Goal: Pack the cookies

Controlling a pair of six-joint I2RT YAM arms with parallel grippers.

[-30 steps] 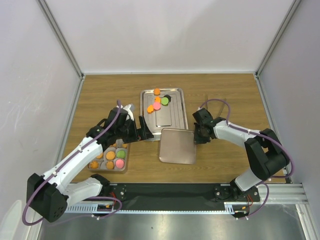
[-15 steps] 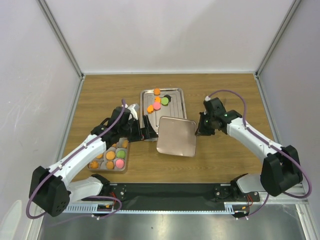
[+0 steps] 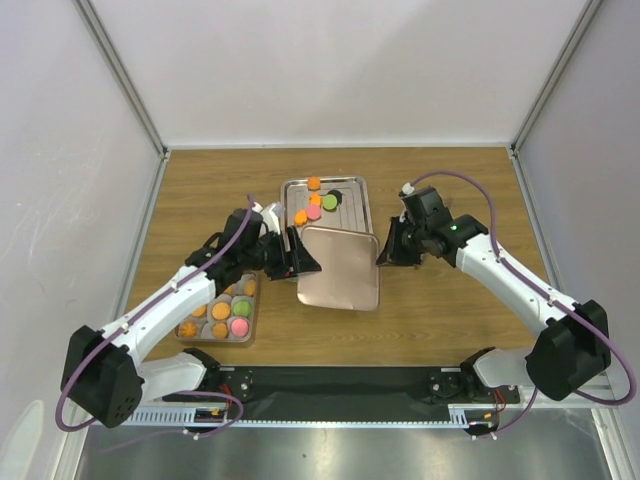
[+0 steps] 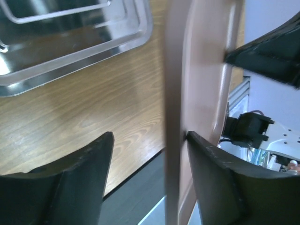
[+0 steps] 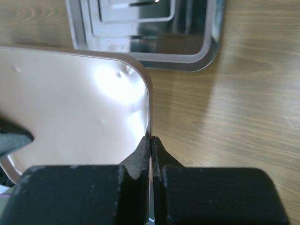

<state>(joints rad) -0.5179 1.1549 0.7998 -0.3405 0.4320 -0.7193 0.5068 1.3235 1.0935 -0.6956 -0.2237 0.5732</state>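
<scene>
Several cookies [image 3: 315, 205], orange, pink, green and black, lie at the far end of the steel tray [image 3: 352, 185]. More cookies sit in the cups of the small box [image 3: 220, 315] at the left. My right gripper [image 3: 383, 253] is shut on the right edge of a flat pinkish-brown lid [image 3: 340, 268] and holds it lifted. The right wrist view shows the jaws [image 5: 151, 139] pinching the lid [image 5: 79, 103]. My left gripper [image 3: 300, 262] is open around the lid's left edge. In the left wrist view the lid's edge [image 4: 176, 117] stands between the fingers [image 4: 150, 135], against the right one.
The steel tray's near rim shows in both wrist views [image 4: 70, 61] [image 5: 187, 56], just past the lid. The small box lies under my left arm. White walls close the table on three sides. The black base rail runs along the near edge.
My right gripper has carried the lid left and away from me, over the tray's near end. My left gripper has moved right and now straddles the lid's left edge.
</scene>
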